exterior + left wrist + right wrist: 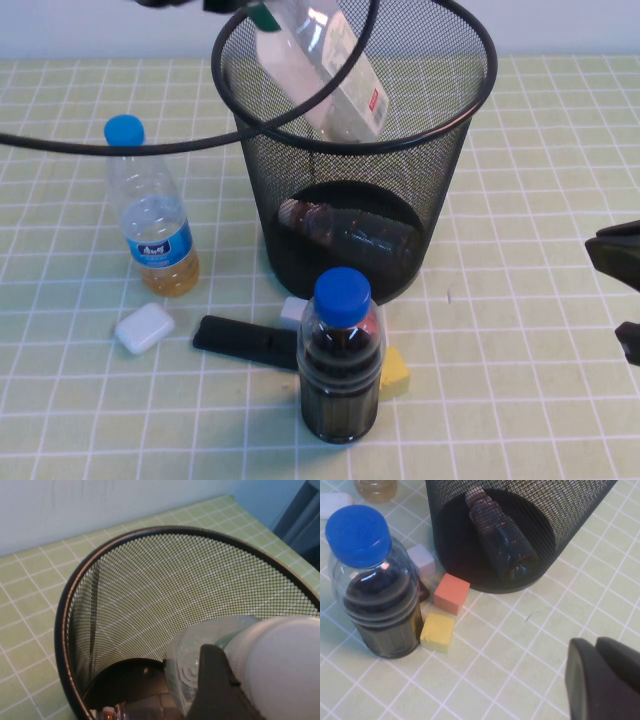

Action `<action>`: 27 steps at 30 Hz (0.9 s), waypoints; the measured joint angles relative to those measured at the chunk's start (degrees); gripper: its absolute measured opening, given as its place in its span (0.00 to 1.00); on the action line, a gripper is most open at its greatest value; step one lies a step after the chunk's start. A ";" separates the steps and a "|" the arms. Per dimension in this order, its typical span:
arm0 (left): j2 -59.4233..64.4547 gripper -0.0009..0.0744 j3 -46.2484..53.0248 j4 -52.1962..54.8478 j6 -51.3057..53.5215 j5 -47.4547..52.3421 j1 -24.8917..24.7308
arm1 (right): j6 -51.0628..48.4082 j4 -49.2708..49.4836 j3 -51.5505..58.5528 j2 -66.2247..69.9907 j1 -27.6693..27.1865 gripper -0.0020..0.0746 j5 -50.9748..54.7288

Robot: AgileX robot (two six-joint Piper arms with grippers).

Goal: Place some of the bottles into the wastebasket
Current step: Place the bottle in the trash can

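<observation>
big black wastebasket [452, 150] stands on table. small bottle [345, 232] lies flat on its bottom. bigger bottle [330, 70] with green-and-red label hangs tilted over rim, partly inside - left gripper [212, 680] half open at its cap end. right gripper [620, 285] near table's right edge, fingers shut, holding nothing. blue-capped dark bottle [341, 355] stands just outside basket.

soft, even overhead light; faint shadows pool under the wastebasket [355, 150] toward 6 o'clock; left wrist foreground is blurred.
</observation>
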 joint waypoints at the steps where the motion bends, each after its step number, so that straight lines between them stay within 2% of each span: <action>1: 1.04 0.47 0.10 -0.55 0.50 -0.11 0.00 | 0.00 0.00 0.00 0.00 0.00 0.03 0.00; 8: 3.70 0.48 0.10 -1.42 1.75 -0.98 0.00 | 0.00 -0.22 0.00 0.00 0.00 0.03 0.00; 12: 3.70 0.52 -0.01 -1.65 1.86 -1.43 0.00 | 0.00 -0.34 0.00 0.00 0.00 0.03 -0.13; 21: 3.70 0.53 -2.23 -1.88 1.86 2.15 0.00 | 0.13 -0.61 0.04 0.00 0.00 0.03 -0.13; 24: 3.70 0.48 -3.94 -1.88 1.86 4.89 0.00 | 0.12 -1.17 0.13 0.00 0.00 0.03 -0.13; 27: 3.70 0.35 -6.15 -1.15 1.86 8.86 0.00 | 0.12 -2.36 0.13 0.00 0.00 0.03 -0.13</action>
